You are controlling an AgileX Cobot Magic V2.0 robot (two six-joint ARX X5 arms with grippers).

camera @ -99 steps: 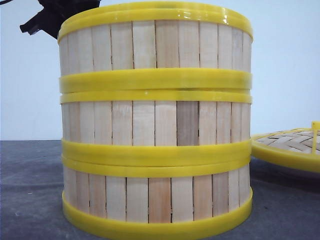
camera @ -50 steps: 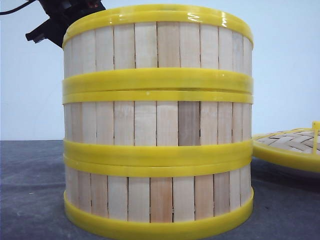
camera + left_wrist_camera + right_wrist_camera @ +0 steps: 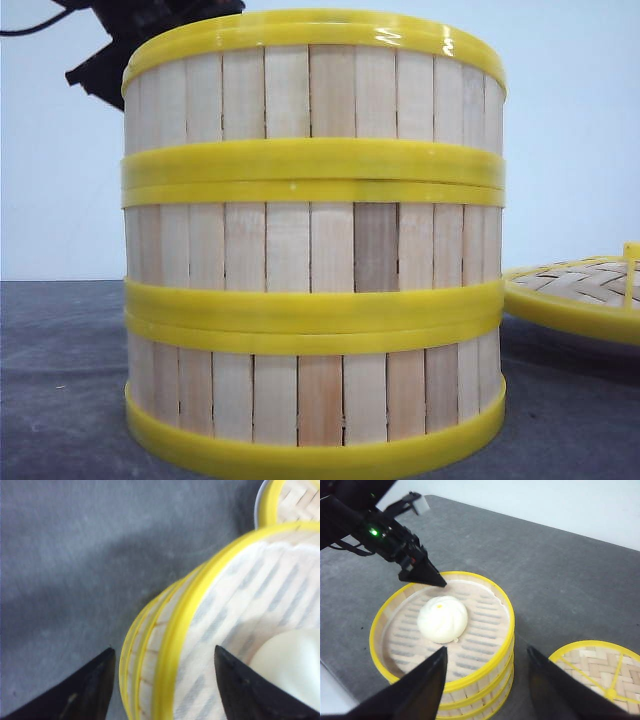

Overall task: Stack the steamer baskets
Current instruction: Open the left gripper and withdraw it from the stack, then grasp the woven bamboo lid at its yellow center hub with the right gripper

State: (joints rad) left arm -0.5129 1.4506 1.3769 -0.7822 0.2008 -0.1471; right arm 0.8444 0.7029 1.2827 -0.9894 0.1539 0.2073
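The three steamer baskets (image 3: pixel 313 245) stand stacked in one straight column on the grey counter (image 3: pixel 60 380), their yellow rims meeting in doubled bands. In the top basket (image 3: pixel 445 630) a white steamed bun (image 3: pixel 442 618) lies on the slatted floor, a little off centre. Beside the stack, near but apart from it, lies the woven bamboo lid (image 3: pixel 592 672) with its yellow rim. The left gripper (image 3: pixel 162 680) has its fingers spread, straddling the rim of the top basket: one dark fingertip (image 3: pixel 95 680) is outside the wall over the counter, the other inside over the basket floor near the bun; whether either touches the rim is unclear. From the right wrist view that gripper comes down at the basket's far edge, its tip just at the rim. The right gripper (image 3: pixel 485 685) hangs above the stack with its fingers spread wide, holding nothing, the stack's near wall showing between them.
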